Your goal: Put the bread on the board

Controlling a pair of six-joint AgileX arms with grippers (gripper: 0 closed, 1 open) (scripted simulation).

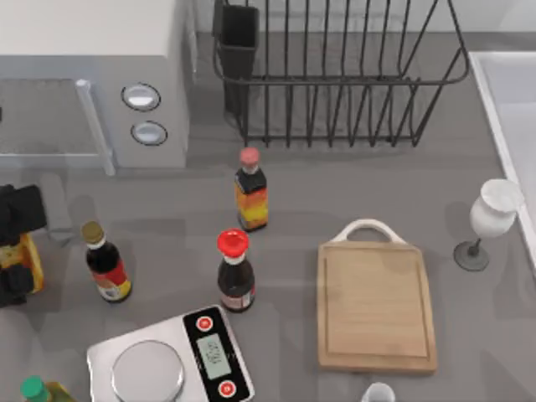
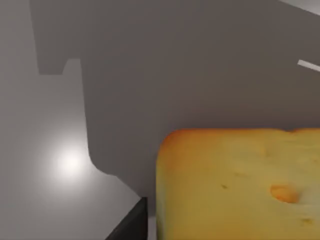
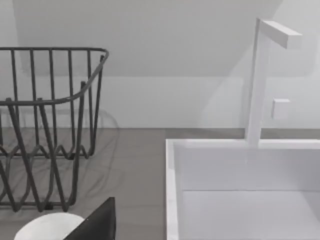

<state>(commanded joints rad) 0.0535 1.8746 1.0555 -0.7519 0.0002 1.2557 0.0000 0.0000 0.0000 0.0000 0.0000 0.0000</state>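
Left tool [image 1: 15, 251] is down at the far left edge of the desk [image 1: 352, 184], dark body sitting over the bread [image 1: 18, 260], whose yellow shows just beneath it; whether it is gripping the loaf I cannot tell. From the left wrist the bread [image 2: 235, 185] looms close, golden face with a toasted orange rim. The board [image 1: 375, 306] lies well apart on the right half of the desk, bare, white handle [image 1: 368, 229] pointing toward the rack [image 1: 335, 75]. Between them stand three bottles, a red-capped one [image 1: 235, 276] nearest the scale [image 1: 172, 360]. A wine glass [image 1: 490, 219] stands right of the board. The right wrist looks at the rack [image 3: 45, 125] and the sink [image 3: 240, 185]
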